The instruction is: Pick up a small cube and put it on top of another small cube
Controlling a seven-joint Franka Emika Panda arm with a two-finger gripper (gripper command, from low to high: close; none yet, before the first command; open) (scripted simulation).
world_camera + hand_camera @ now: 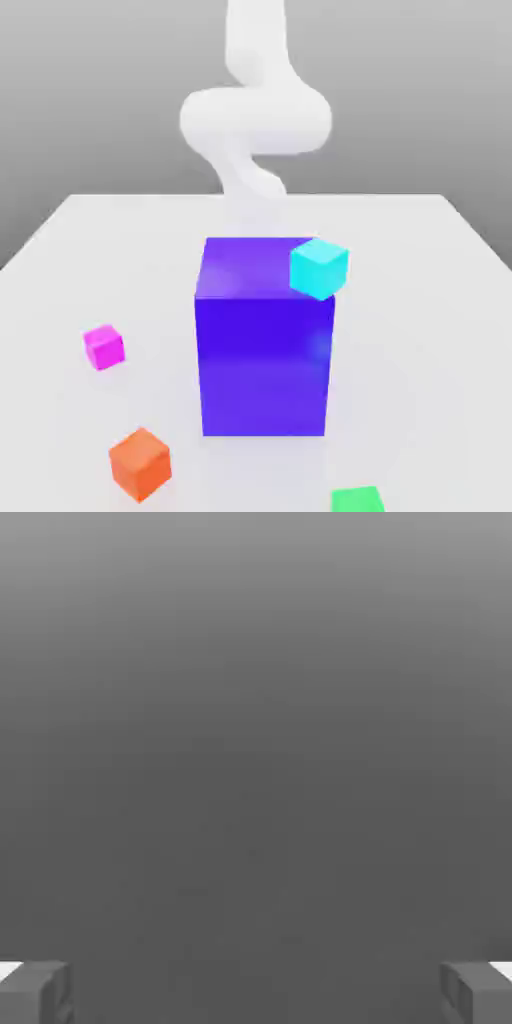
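On the white counter, the small magenta cube sits loose, well apart from the big blue-violet block, because the tool is wide open and empty.

The small cube, bright magenta and far smaller than the big blue-violet block, sits flat on the white bench toward the exterior view's left, well away from that block, untouched and apart from the fingers.
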